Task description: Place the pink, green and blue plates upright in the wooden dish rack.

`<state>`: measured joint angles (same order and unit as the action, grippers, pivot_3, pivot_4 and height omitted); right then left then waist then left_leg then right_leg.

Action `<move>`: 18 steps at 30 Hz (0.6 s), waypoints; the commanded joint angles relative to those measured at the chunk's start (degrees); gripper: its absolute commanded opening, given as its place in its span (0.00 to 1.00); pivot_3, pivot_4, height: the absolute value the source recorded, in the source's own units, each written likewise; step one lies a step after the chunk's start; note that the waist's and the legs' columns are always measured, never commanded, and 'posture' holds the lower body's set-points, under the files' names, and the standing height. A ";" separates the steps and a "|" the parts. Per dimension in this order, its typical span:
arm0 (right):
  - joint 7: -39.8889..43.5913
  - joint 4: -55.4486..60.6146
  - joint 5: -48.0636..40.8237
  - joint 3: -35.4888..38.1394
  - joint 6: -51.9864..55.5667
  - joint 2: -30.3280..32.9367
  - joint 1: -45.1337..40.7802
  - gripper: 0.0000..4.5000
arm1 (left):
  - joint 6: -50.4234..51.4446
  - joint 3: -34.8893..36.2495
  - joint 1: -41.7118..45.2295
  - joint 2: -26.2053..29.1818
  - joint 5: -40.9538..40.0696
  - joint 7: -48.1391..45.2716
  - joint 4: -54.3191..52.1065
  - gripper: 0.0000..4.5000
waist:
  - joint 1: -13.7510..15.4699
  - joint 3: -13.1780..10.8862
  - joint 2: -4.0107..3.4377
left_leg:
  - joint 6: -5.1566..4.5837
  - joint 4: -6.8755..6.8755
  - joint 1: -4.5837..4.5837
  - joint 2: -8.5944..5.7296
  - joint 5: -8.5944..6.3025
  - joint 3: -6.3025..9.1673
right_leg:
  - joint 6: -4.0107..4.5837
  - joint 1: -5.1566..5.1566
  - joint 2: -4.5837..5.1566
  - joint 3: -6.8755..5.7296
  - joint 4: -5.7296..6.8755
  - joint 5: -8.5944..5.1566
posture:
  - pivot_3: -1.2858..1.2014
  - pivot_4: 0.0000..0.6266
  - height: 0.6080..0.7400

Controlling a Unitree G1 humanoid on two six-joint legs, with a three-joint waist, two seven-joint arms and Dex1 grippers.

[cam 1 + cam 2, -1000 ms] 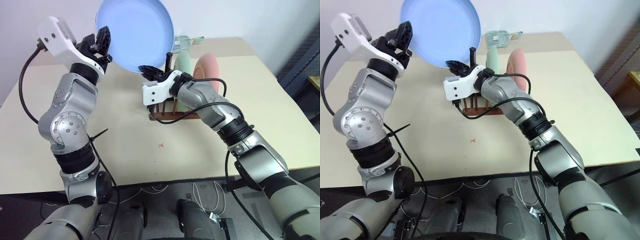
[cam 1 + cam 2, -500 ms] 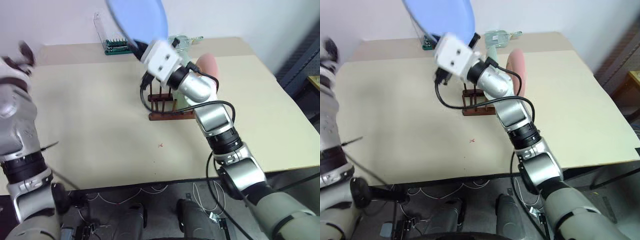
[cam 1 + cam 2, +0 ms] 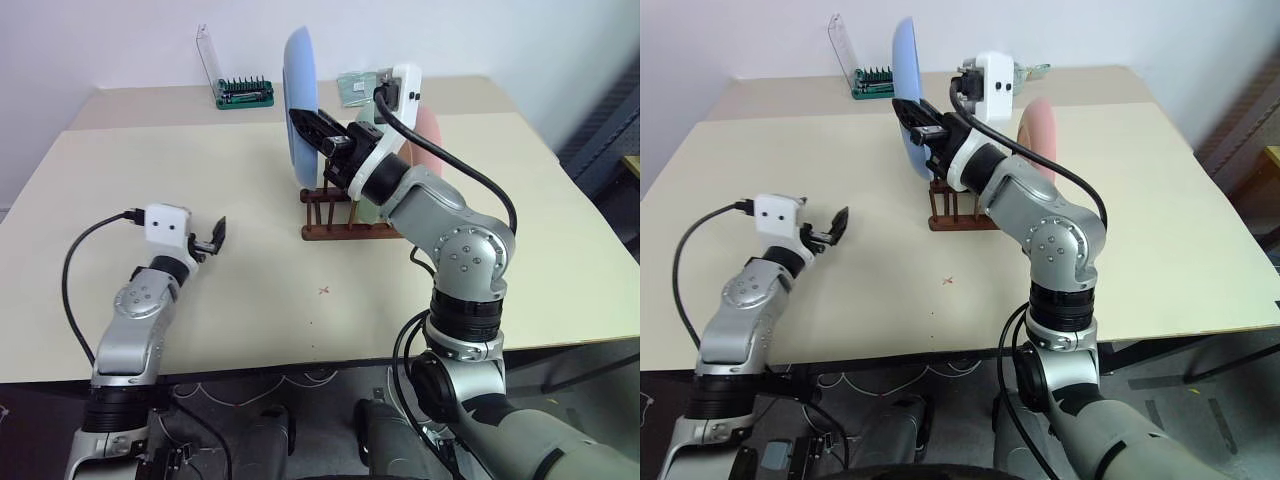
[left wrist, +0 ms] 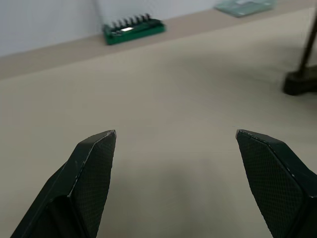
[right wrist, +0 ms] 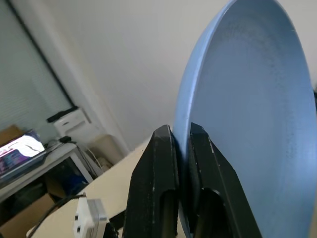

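My left gripper (image 3: 212, 238) has let go and dropped low over the table (image 3: 250, 260), fingers spread. My right gripper (image 3: 312, 125) now pinches the blue plate (image 3: 299, 95) upright above the wooden dish rack (image 3: 345, 222), to the left of the green plate (image 3: 366, 130) and pink plate (image 3: 432, 128).

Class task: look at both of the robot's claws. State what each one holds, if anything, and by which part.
The right claw pinches the blue plate by its rim, holding it on edge. The left claw is open and holds nothing.
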<state>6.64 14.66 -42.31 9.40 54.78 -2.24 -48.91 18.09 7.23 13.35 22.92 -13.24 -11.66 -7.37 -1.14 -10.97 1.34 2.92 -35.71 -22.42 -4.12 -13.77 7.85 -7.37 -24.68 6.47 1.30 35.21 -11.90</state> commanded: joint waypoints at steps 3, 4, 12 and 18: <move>-4.26 -1.94 -3.02 3.48 0.08 -0.98 -2.59 0.00 | -1.11 -0.15 0.38 -1.33 -0.94 -2.56 -3.68 0.88 | 0.01 0.00 0.00 | 0.00 -0.01 0.00 0.00 0.00 -0.02 | 0.00 0.01 0.00 0.00 0.00 0.00 | 0.52 0.24 1.00; -5.04 -2.60 -2.61 3.47 0.07 -0.73 -2.75 0.00 | -1.14 -0.35 -0.04 -1.38 -1.29 -3.57 -4.34 0.88 | 0.00 0.00 0.00 | 0.00 -0.01 0.00 0.00 0.00 -0.02 | 0.00 0.01 0.00 0.00 0.00 0.00 | 0.52 0.24 1.00; -9.92 -5.64 -4.83 5.64 1.71 -1.76 -3.54 0.00 | -0.75 -0.70 -1.83 -1.63 -2.24 -7.23 -7.44 0.88 | -0.03 -0.01 -0.02 | -0.01 0.00 0.00 0.02 0.00 -0.02 | 0.00 0.01 -0.01 0.00 0.00 0.00 | 0.52 0.24 1.00; -10.73 -5.80 -5.33 5.31 1.93 -1.31 -3.97 0.32 | -0.57 -0.93 -2.21 -1.84 -2.13 -7.58 -7.89 0.90 | -0.04 -0.01 -0.03 | -0.01 0.00 0.00 0.01 0.00 -0.03 | 0.00 0.02 0.00 0.00 -0.01 0.00 | 0.52 0.24 1.00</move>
<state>-3.98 7.37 -46.28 14.74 57.09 -3.43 -50.71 18.17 5.95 11.34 21.02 -15.41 -18.93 -12.52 -1.18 -10.98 1.31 2.90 -35.71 -22.42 -4.11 -13.76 7.82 -7.38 -24.66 6.47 1.30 35.20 -11.91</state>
